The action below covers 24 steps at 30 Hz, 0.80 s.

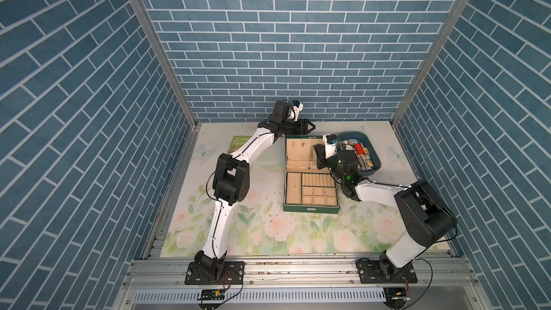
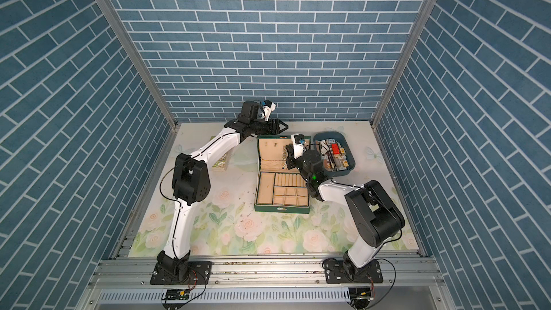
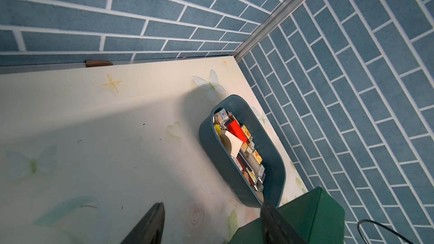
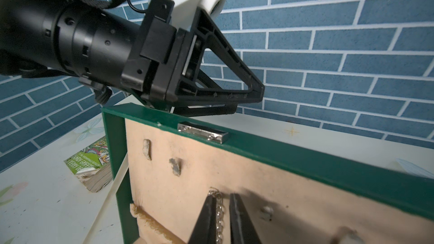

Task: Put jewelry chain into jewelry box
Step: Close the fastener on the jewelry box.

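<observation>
Right gripper point(image 4: 223, 199) of mine is pinched nearly closed on the chain point(image 4: 219, 214). It dangles before the beige lining of the raised lid point(image 4: 305, 158), not yet down in the box point(image 1: 310, 209). Left gripper point(image 4: 249, 102) stands open against the lid's top rim, I judge to prop it upright. Flowered table point(image 1: 262, 180), a blue tray point(image 1: 360, 135) just beside the box, blue brick-patterned walls point(image 1: 298, 40) all round.

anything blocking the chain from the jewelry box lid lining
Nothing visible. The jewelry chain hangs inside the right pincer, just in front of the open jewelry box lid; the left pincer sits at its top edge.
</observation>
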### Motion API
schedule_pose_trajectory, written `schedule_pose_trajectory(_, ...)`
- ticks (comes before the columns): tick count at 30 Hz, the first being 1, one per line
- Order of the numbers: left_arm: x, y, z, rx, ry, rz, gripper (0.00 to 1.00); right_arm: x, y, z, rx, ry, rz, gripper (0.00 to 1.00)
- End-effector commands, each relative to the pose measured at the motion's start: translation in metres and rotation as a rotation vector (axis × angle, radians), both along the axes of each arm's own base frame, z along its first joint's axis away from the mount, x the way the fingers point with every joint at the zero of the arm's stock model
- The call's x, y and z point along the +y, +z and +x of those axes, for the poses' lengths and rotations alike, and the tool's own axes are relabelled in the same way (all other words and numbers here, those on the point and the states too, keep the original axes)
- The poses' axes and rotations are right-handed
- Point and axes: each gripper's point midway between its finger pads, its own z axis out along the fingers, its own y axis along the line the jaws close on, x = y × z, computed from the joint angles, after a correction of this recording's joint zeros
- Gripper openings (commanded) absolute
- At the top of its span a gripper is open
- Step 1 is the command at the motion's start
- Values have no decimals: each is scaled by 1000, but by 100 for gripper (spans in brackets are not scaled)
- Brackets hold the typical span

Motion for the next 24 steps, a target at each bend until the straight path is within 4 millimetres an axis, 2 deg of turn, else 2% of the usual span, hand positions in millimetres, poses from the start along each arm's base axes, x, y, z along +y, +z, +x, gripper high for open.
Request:
schedule_pose_trajectory(1,1,21,-3,-38,-10,-7,68,1,2,4,6,-5,30,17)
schedule_pose_trajectory(16,2,24,-8,-49,-33,1,67,7,2,18,8,-24,29,16)
schedule_pose_trajectory(24,1,28,-11,-59,-43,-3,67,5,-5,22,34,-45,17,16)
